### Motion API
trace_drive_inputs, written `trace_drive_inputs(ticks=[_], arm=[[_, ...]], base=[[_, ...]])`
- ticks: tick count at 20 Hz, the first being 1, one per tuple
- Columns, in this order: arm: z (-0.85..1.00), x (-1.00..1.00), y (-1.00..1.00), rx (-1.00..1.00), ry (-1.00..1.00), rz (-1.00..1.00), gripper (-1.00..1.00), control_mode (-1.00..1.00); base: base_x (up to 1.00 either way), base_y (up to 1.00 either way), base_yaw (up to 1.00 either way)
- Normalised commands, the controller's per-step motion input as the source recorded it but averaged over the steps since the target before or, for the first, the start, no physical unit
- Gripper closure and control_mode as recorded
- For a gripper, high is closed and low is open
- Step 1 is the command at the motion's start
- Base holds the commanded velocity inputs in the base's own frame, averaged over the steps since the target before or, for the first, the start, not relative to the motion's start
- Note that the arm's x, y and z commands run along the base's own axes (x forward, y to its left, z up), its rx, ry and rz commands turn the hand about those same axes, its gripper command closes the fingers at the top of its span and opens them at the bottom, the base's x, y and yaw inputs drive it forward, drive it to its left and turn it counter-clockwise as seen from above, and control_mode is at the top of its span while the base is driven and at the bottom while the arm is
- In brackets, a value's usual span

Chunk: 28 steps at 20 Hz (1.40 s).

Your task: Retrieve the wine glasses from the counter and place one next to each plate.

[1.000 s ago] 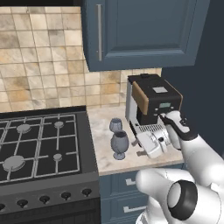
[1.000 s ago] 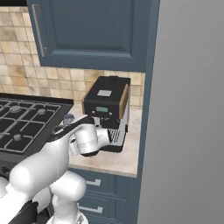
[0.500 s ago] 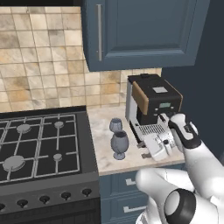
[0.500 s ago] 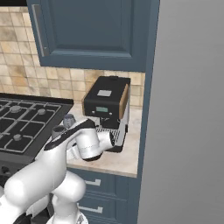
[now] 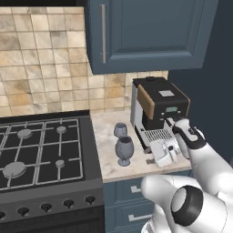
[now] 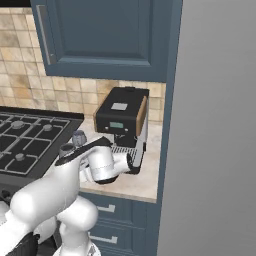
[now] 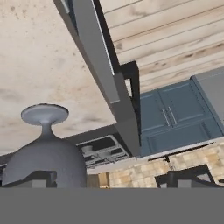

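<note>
You are facing the counter (image 5: 109,157), a short beige marbled top over dark-blue drawers, with the black gas stove (image 5: 41,154) on its left and a black coffee machine (image 5: 159,107) at its right end under a blue wall cabinet (image 5: 145,32). The arm reaches across the front of the coffee machine, its wrist low over the counter. Both wine glasses stand upright on the counter between stove and machine: the larger glass (image 5: 124,150) near the front edge, the smaller glass (image 5: 120,130) just behind it. In the hand view the larger glass (image 7: 46,153) appears upside down, its bowl just beside the left finger tip (image 7: 33,178). The two tips sit far apart: the jaws are wide and hold nothing.
</note>
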Motion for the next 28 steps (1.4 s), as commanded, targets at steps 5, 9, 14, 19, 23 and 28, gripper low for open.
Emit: trace_drive_inputs(ticks=[5,9,14,19,23,28], arm=[[-0.27,0.25,0.00,-0.02,0.11,-0.01,-1.00,-1.00],[-0.23,0.19,0.00,0.00,0.15,0.02,-1.00,-1.00],[-0.15,0.36,0.00,0.00,0.02,0.00,-1.00,-1.00],[-0.17,0.23,0.01,-0.06,-0.02,0.00,-1.00,-1.00],[-0.12,0.07,0.11,-0.07,-0.09,0.00,-1.00,-1.00],[0.00,0.00,0.19,-0.08,-0.19,0.01,-1.00,-1.00]], base=[[0.00,0.00,0.00],[0.00,0.00,0.00],[0.00,0.00,0.00],[0.00,0.00,0.00],[0.00,0.00,0.00],[0.00,0.00,0.00]])
